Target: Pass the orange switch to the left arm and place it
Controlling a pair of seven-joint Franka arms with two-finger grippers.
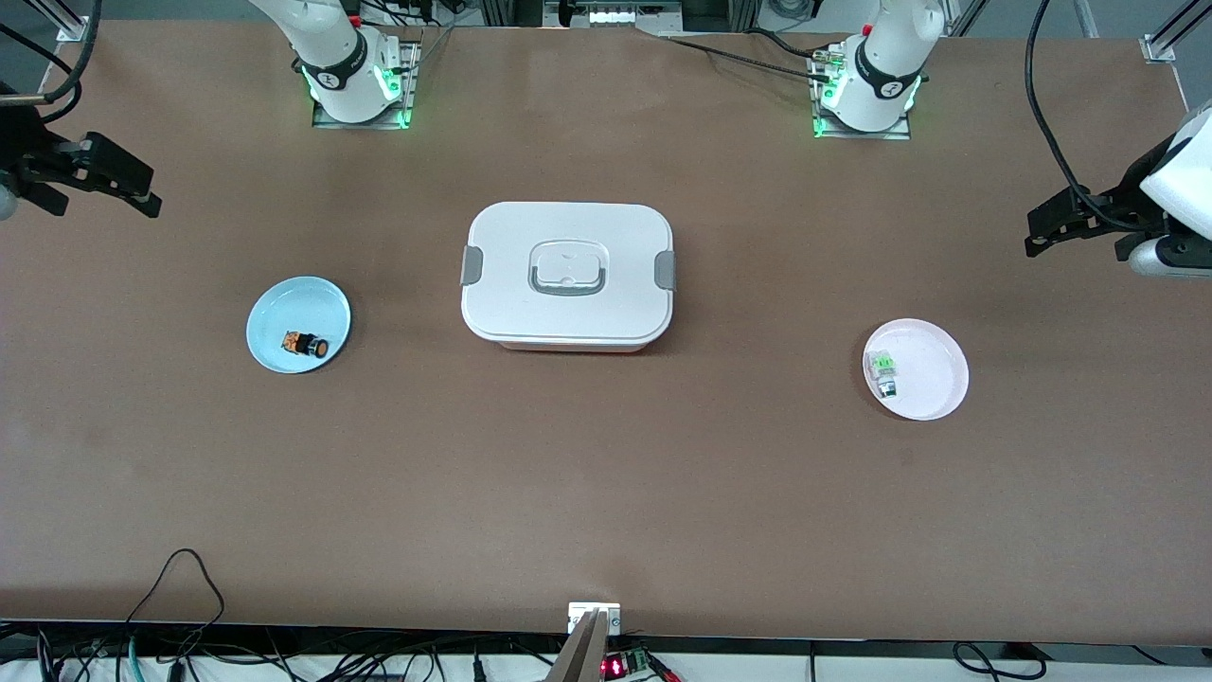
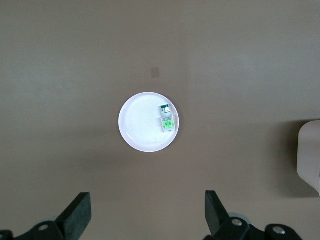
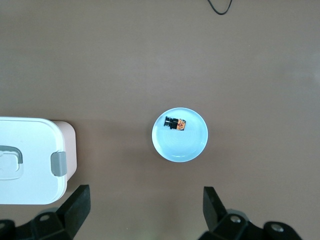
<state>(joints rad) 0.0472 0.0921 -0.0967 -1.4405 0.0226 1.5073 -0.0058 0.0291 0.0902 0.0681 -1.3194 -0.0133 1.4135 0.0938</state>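
The orange switch [image 1: 305,344] lies on its side in a light blue plate [image 1: 284,308] toward the right arm's end of the table. The white box [image 1: 568,275] stands shut at the table's middle. My right gripper [image 1: 151,197] is open and empty, high over the table's edge at that end. In the right wrist view my right gripper [image 3: 146,205] looks down on the orange switch [image 3: 176,123], the blue plate [image 3: 182,145] and the box [image 3: 30,160]. My left gripper [image 1: 1032,237] is open and empty, high over the left arm's end, as its own wrist view [image 2: 147,210] shows.
A pale pink plate [image 1: 933,379] holds a green and white switch [image 1: 883,372] toward the left arm's end; both show in the left wrist view, plate [image 2: 140,130] and switch [image 2: 167,119]. Cables [image 1: 180,587] run along the table's edge nearest the front camera.
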